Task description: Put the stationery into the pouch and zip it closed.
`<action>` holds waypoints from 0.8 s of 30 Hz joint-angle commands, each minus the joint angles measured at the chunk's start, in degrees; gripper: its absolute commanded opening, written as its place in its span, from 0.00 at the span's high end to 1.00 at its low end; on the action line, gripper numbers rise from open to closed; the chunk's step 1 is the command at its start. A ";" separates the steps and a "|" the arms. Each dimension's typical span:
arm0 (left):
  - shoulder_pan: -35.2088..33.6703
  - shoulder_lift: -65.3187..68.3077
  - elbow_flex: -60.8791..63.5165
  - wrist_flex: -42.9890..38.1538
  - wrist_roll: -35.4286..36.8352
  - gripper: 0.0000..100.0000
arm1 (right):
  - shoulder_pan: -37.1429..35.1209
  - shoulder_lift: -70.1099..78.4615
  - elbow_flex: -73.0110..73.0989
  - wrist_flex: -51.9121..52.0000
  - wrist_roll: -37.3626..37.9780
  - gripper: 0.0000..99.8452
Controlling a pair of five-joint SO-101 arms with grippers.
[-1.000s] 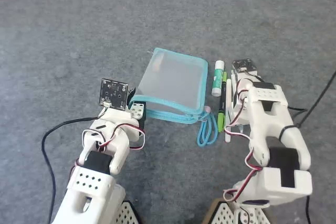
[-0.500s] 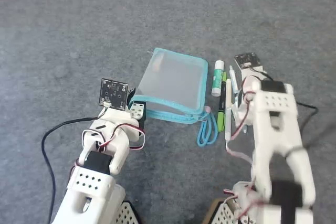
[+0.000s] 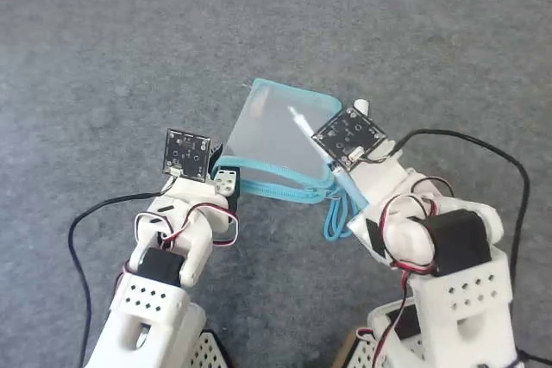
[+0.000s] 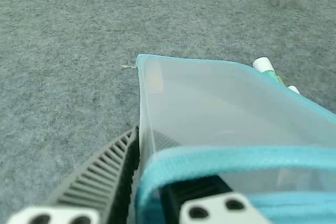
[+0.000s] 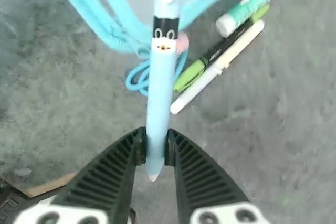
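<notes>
A clear pouch with a turquoise zip edge lies mid-table. My left gripper is shut on its near-left corner; in the left wrist view that gripper pinches the zip band of the pouch. My right gripper is shut on a pale blue pen, held off the table. In the high view the pen slants over the pouch's right side. A glue stick, a green and black pen and a white pen lie on the carpet beside the pouch.
The pouch's blue wrist strap loops on the grey carpet at its near-right corner. A black cable arcs to the right of the right arm, and another cable runs left of the left arm.
The right arm has lifted the pale blue pen off the carpet and swung left, bringing it over the pouch. The left arm and pouch have stayed put.
</notes>
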 commanded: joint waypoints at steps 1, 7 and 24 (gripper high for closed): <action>-0.35 -0.62 -0.66 -0.79 -0.44 0.99 | -3.03 0.66 -5.10 2.33 0.97 0.99; -7.38 -0.53 -0.84 -4.22 1.76 0.99 | -10.77 3.12 -5.01 2.42 0.53 0.99; -15.65 -0.44 -1.19 -4.13 2.55 0.99 | -12.97 13.23 -1.76 2.42 0.62 0.99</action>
